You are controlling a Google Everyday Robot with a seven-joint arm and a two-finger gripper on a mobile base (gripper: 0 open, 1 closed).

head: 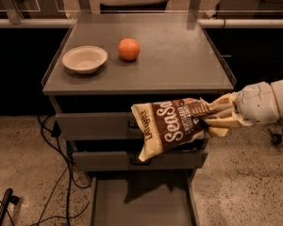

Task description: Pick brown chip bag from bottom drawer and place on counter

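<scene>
The brown chip bag [172,126] hangs in the air in front of the two upper drawers, its white "Sea Salt" lettering facing me and its cream end drooping down to the left. My gripper [216,117] comes in from the right and is shut on the bag's right end, its cream fingers [221,122] pinching it just below the counter's front edge. The bottom drawer [141,201] is pulled open below, its flat grey floor bare with the bag's shadow on it. The counter [179,55] is the grey cabinet top.
A white bowl [85,59] and an orange [129,49] sit on the left half of the counter. Black cables [56,173] trail on the floor left of the cabinet. A dark counter with a rail runs behind.
</scene>
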